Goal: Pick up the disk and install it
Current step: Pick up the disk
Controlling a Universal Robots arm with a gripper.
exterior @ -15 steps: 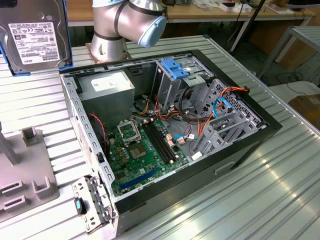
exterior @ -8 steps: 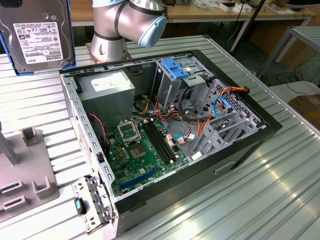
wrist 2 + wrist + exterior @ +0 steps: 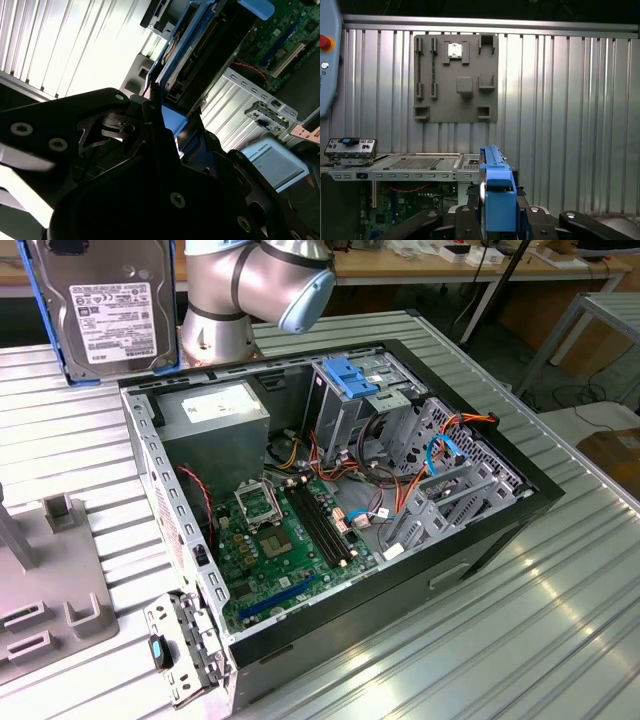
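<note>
The disk (image 3: 100, 308) hangs upright in the air at the exterior view's upper left, above the ribbed table and behind the open computer case (image 3: 500, 525). Its white label faces the camera and its blue frame runs along its edges. In both wrist views my gripper (image 3: 498, 222) (image 3: 175, 131) is shut on the disk (image 3: 497, 192) (image 3: 186, 67), seen edge-on, with a black finger on each side of the blue frame. The case's grey drive cage (image 3: 352, 390) with blue tabs stands at the case's back, to the exterior view's right of the disk.
The arm's base (image 3: 225, 310) rises just behind the case. Inside lie the green motherboard (image 3: 285, 540), a grey power supply box (image 3: 215, 415) and loose cables (image 3: 440, 465). A grey fixture plate (image 3: 50, 585) (image 3: 456, 77) sits at the exterior view's left. A small bracket (image 3: 180, 650) lies by the case's near corner.
</note>
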